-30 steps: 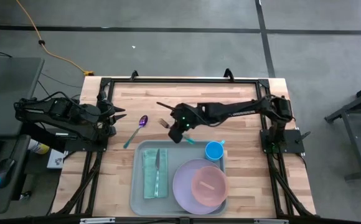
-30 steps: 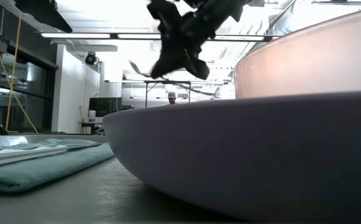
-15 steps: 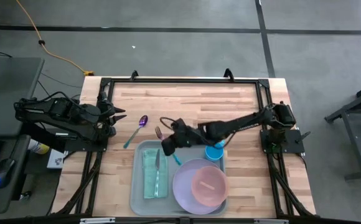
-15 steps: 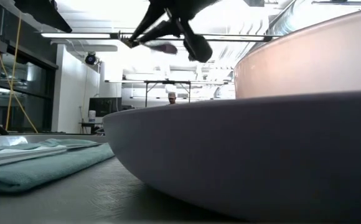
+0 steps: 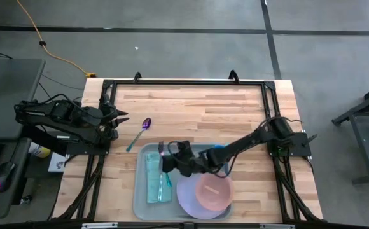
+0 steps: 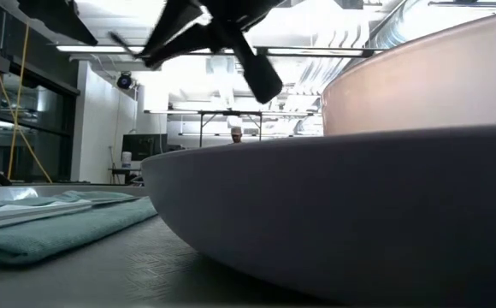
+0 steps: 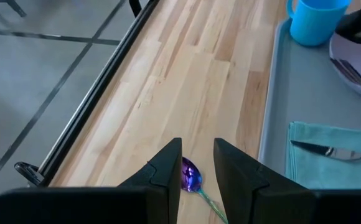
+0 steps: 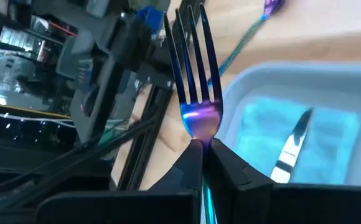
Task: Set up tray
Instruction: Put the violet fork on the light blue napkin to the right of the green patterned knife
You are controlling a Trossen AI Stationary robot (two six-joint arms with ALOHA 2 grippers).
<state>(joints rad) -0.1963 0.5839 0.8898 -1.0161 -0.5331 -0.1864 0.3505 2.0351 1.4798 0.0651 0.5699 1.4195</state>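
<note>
i am a two-armed robot at a wooden table [image 5: 197, 108], seen from above, setting up a meal tray

the tray [image 5: 142, 202], grey-blue with a low rim, lies at the near edge of the table, in the middle. on it already: a teal cloth [image 5: 153, 184] along its left side with a knife [image 8: 292, 149] lying on it, a lilac plate [image 5: 187, 196] with a pink bowl [image 5: 214, 189] on it to the right, and a blue cup [image 7: 314, 22] at the tray's far right corner

my right gripper [image 5: 167, 160] reaches across the tray and hangs over the cloth. its fingers are clamped together on the handle of a fork [image 8: 195, 74], whose tines point away from my wrist, toward the tray's far rim. the fork is not set down yet

a purple spoon [image 5: 145, 124] with a teal handle lies on bare wood just beyond the tray's far left corner. my left gripper [image 7: 196, 163] waits by the table's left edge, its fingers partly apart and empty, aimed at that spoon

i judge the job mostly done: the fork needs placing by the knife, then the spoon must come onto the tray
</note>
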